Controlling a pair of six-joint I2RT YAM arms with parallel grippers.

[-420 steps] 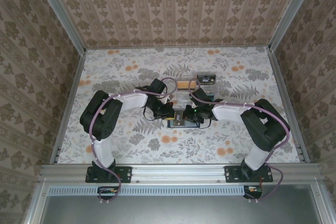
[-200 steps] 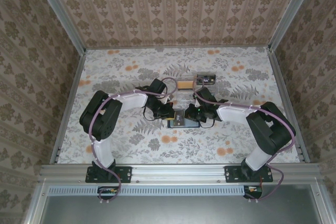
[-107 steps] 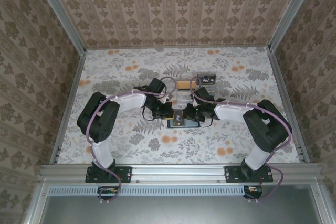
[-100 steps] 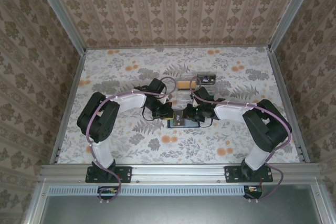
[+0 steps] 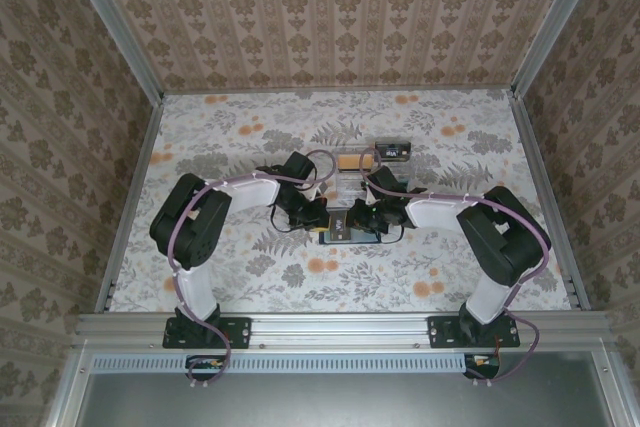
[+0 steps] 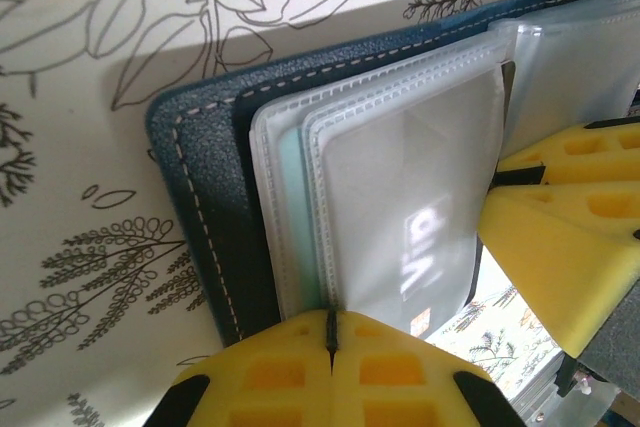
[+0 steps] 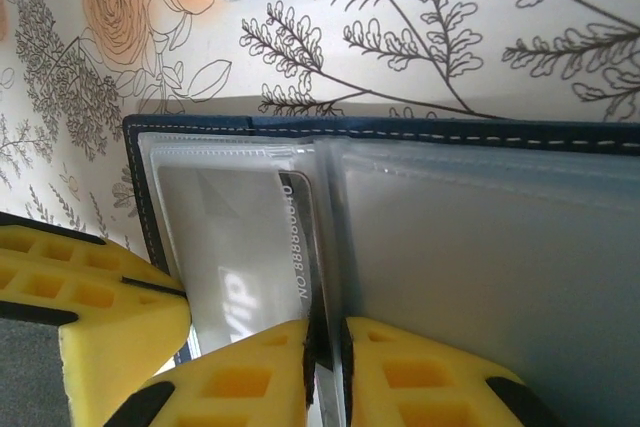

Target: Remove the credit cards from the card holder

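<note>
The card holder (image 6: 205, 197) lies open on the flowered counter (image 5: 250, 127), midway between the two arms, with its clear sleeves (image 6: 300, 147) fanned out over the dark blue stitched cover.

The left tool (image 6: 330, 325) is clenched, its yellow pads pressed flat together on the near edge of the clear sleeves. The right tool (image 7: 326, 352) is part open over the seam between two sleeve pages, and is not pinching that seam.

The dark card (image 6: 410, 197) sits in the top sleeve. The teal card (image 6: 288, 209) shows as a greenish strip in the sleeve beneath.

Both cards are likely light, stiff and slick, while the sleeves are soft film that will buckle and drag along with them (so one tool probably has to pin the holder while the other pulls). The best hold is a card's short exposed edge at the sleeve mouth, pinched flat on both faces. The cards are thin, so a shallow bite could slip off.

The dark card reads "VIP" in large light letters. In the right wrist view a line along its edge reads roughly "NO" with zeros and eights.
</note>
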